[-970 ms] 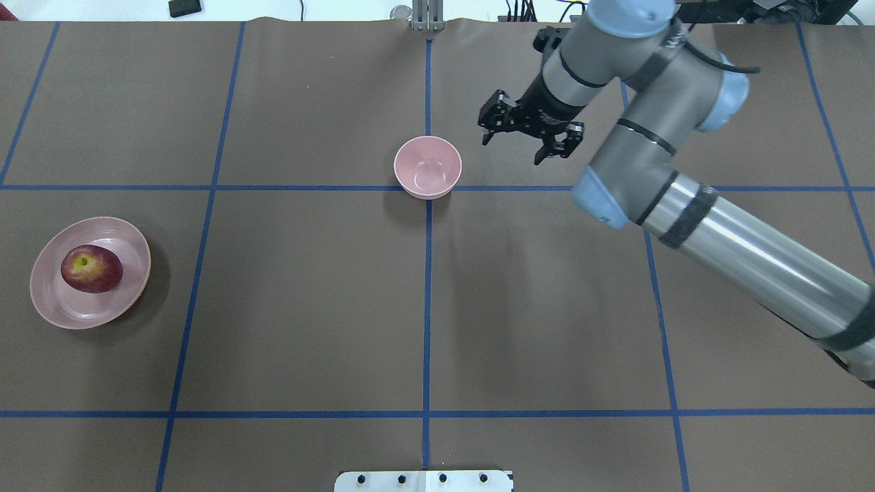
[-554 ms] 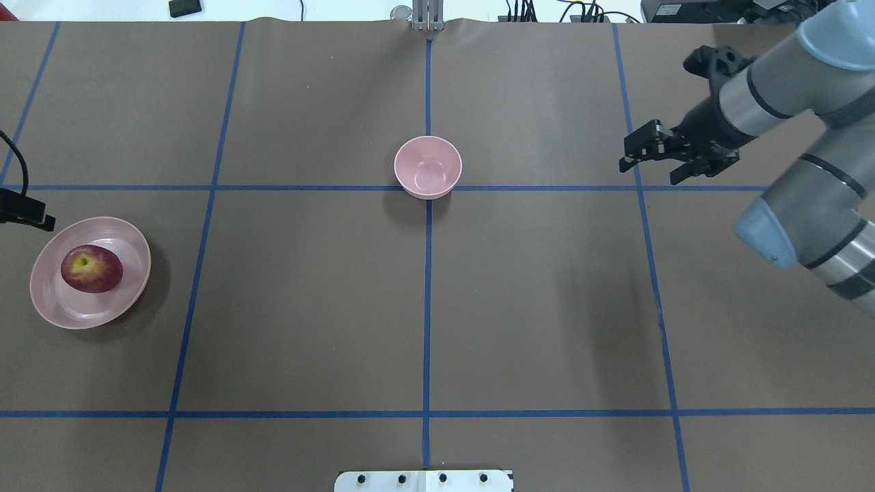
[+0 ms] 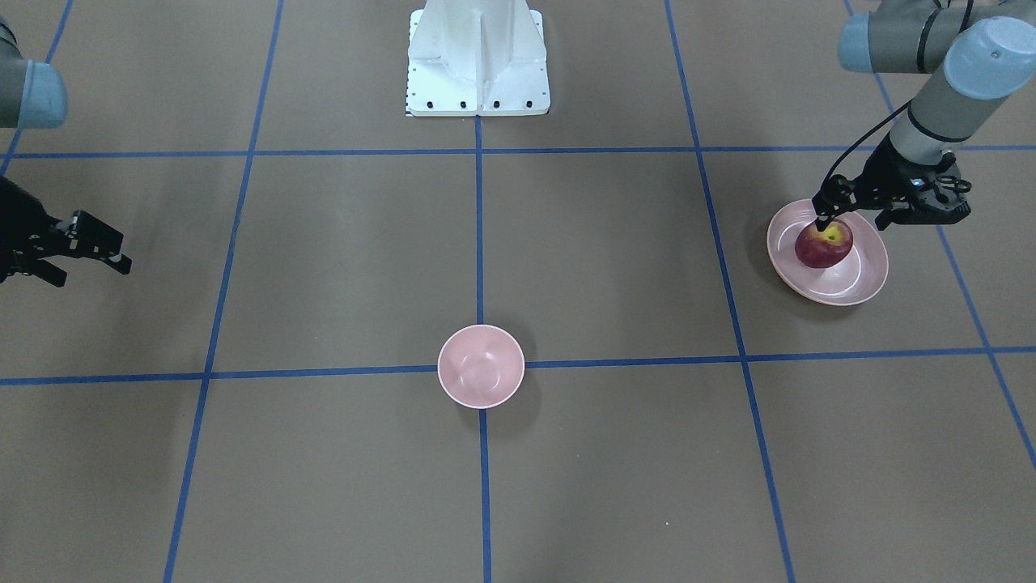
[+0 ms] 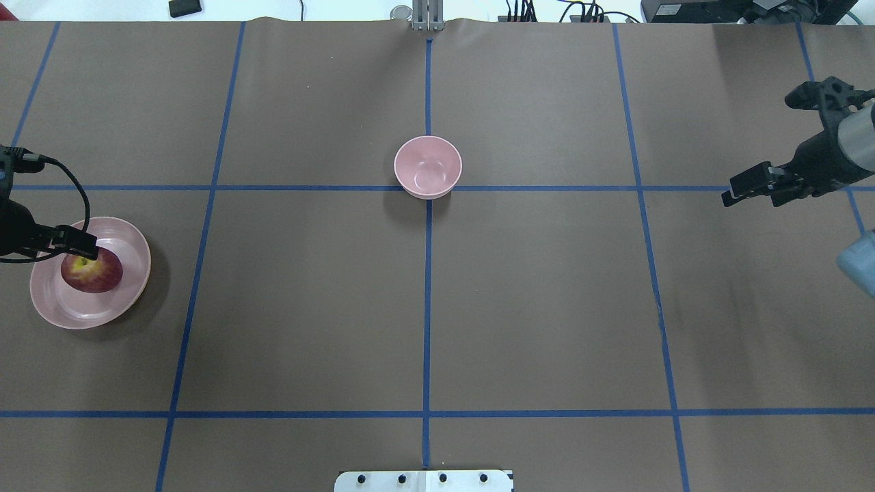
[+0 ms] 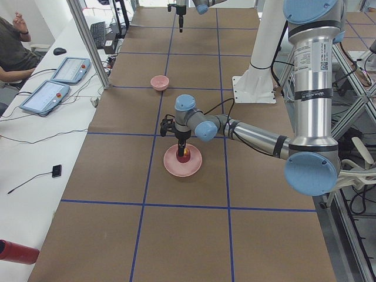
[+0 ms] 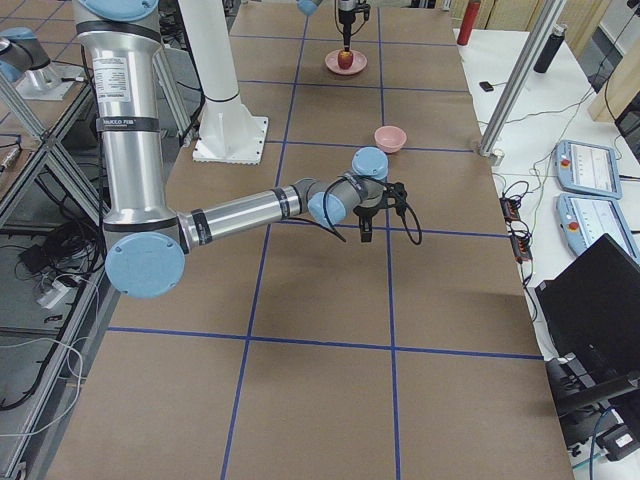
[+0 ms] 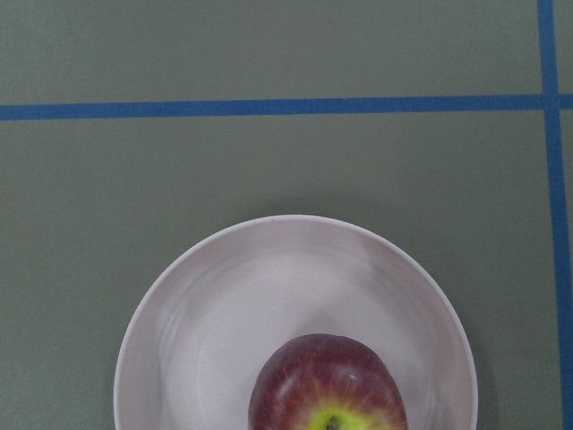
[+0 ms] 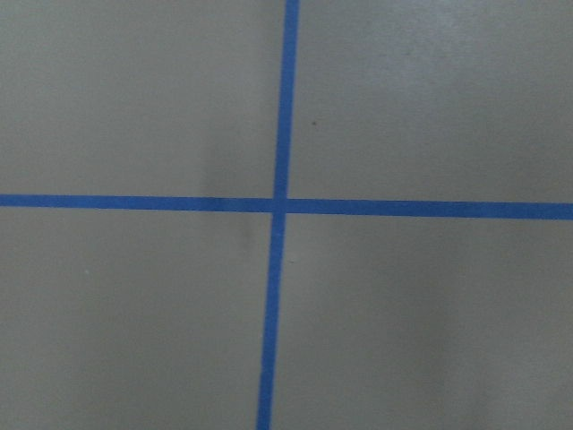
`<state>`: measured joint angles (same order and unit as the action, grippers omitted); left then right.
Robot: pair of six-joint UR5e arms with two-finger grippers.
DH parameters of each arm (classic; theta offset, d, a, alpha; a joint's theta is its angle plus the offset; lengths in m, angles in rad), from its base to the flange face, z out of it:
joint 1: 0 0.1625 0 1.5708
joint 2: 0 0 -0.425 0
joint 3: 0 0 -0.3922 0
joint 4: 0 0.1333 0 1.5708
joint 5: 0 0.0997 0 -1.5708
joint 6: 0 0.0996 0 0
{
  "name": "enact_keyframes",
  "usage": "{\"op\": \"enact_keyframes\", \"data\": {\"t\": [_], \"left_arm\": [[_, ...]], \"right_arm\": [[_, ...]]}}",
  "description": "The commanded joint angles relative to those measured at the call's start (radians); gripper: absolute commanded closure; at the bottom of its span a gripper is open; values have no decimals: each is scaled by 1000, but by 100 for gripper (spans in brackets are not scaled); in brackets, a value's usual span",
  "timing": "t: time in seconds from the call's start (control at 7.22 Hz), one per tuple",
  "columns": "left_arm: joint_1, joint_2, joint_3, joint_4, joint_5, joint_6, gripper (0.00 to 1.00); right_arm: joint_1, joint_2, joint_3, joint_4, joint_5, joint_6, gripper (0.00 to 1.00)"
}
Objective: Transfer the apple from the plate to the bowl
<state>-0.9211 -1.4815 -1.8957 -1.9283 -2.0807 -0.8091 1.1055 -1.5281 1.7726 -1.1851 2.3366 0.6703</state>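
Observation:
The dark-red apple (image 4: pixel 92 272) with its yellow-green stem patch lies on the wide pale-pink plate (image 4: pixel 126 239) at the table's left; both show in the left wrist view, apple (image 7: pixel 328 390) and plate (image 7: pixel 197 305). My left gripper (image 4: pixel 87 251) points down just above the apple's top and looks open and empty; it also shows in the front view (image 3: pixel 825 217). The small deep pink bowl (image 4: pixel 428 166) stands empty at the table's centre. My right gripper (image 4: pixel 752 191) is open and empty, far to the right above the bare mat.
Blue tape lines cross the brown mat (image 4: pixel 547 307). The robot's white base plate (image 3: pixel 477 57) stands at the robot's side of the table. A red bottle (image 5: pixel 14 251) and control tablets (image 5: pixel 44 97) lie on the side bench.
My right arm has pulled back from near the bowl to the far right. My left gripper has come in from the left edge and now hangs over the apple.

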Motion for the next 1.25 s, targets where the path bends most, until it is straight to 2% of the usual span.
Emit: {"op": "enact_keyframes", "data": {"t": [0.0, 0.28, 0.42, 1.11], "left_arm": [[8, 4, 1, -3, 2, -4, 2], [8, -2, 9, -4, 2, -10, 2], [8, -3, 12, -6, 2, -7, 2], [14, -48, 99, -40, -15, -12, 2]], "right_arm": [[45, -62, 27, -8, -28, -117, 0], [75, -139, 117, -43, -28, -152, 0], [108, -167, 122, -45, -25, -226, 0], [111, -176, 119, -45, -30, -233, 0]]}}
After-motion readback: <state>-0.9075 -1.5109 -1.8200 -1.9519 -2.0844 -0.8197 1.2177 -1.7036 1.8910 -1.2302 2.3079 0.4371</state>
